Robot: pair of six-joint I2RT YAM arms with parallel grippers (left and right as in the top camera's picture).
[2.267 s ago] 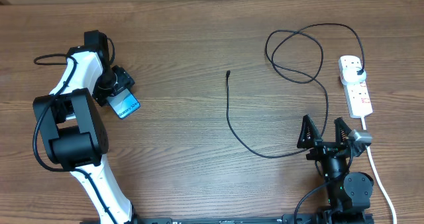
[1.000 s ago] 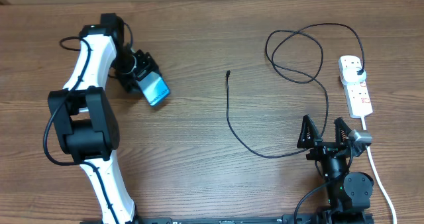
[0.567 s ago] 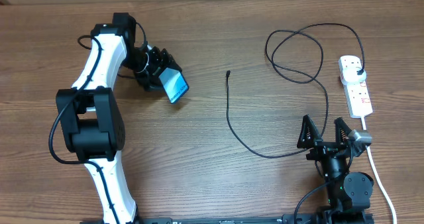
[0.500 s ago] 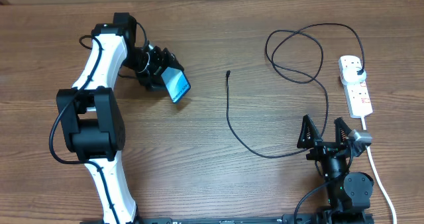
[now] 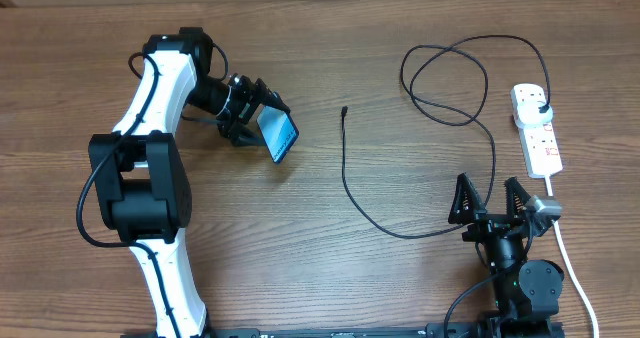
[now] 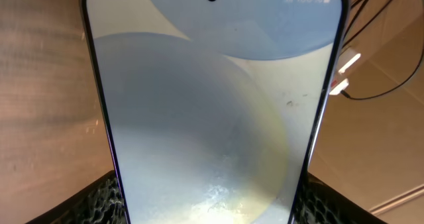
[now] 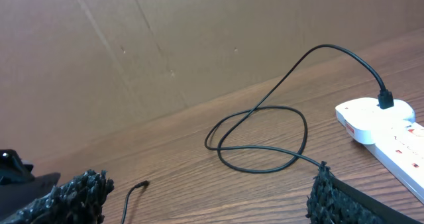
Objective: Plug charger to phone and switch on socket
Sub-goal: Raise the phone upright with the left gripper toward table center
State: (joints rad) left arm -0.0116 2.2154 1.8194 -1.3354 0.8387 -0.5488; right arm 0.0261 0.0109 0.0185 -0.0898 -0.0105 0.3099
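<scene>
The left end effector point(image 5: 263, 121) grips the phone point(image 5: 279, 136) by its long edges, jaws set about the width of the handset. It sits in the upper left-centre of the overhead frame. The screen glows pale blue (the wrist view is nearly filled by it), and the phone looks tilted; I can't tell whether its lower end touches the tabletop point(image 5: 300, 268). The charger point(image 5: 344, 173) lies loose mid-frame, its connector tip well apart from the phone. Its cable loops towards the upper right, where its black plug sits in the socket point(image 5: 543, 143) at the right edge. The right end effector point(image 5: 489, 193) rests at the lower right, jaws spread wide and empty, with the cable running just past it.
</scene>
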